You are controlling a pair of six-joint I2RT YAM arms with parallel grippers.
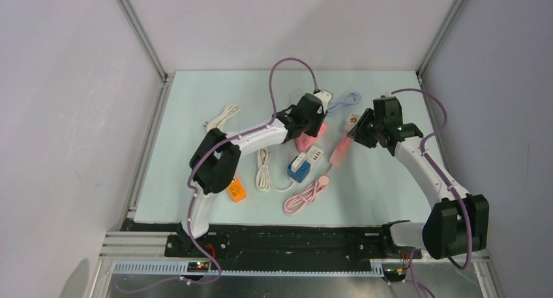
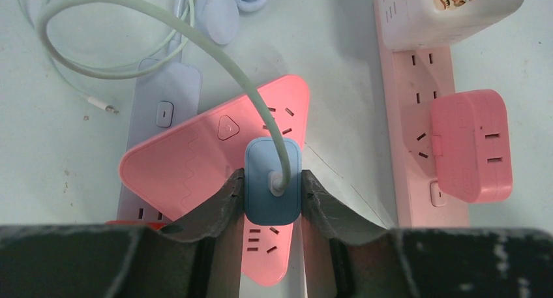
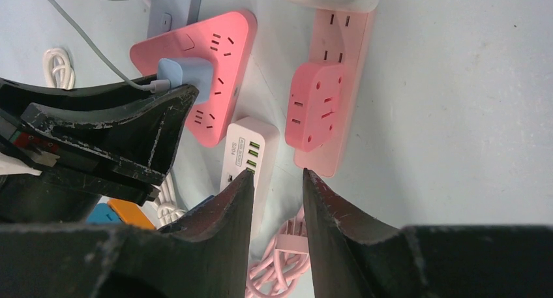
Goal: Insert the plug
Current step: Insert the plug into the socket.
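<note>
A light blue plug (image 2: 272,187) with a pale green cable sits against the face of the pink triangular power strip (image 2: 195,161); its prongs are hidden. My left gripper (image 2: 270,177) is shut on the plug's two sides, right over the strip (image 1: 311,140). The right wrist view shows the plug (image 3: 186,76) pressed on the strip (image 3: 225,47) with the left fingers around it. My right gripper (image 3: 277,174) is open and empty; it hovers (image 1: 360,134) to the right, above the long pink strip.
A long pink power strip (image 2: 417,115) carries a pink adapter cube (image 2: 471,145) and a white charger (image 2: 450,11). A lavender strip (image 2: 163,102) lies under the triangle. A white USB charger (image 3: 248,148), blue box (image 1: 299,171), orange block (image 1: 236,191) and coiled pink cable (image 1: 303,197) lie nearer.
</note>
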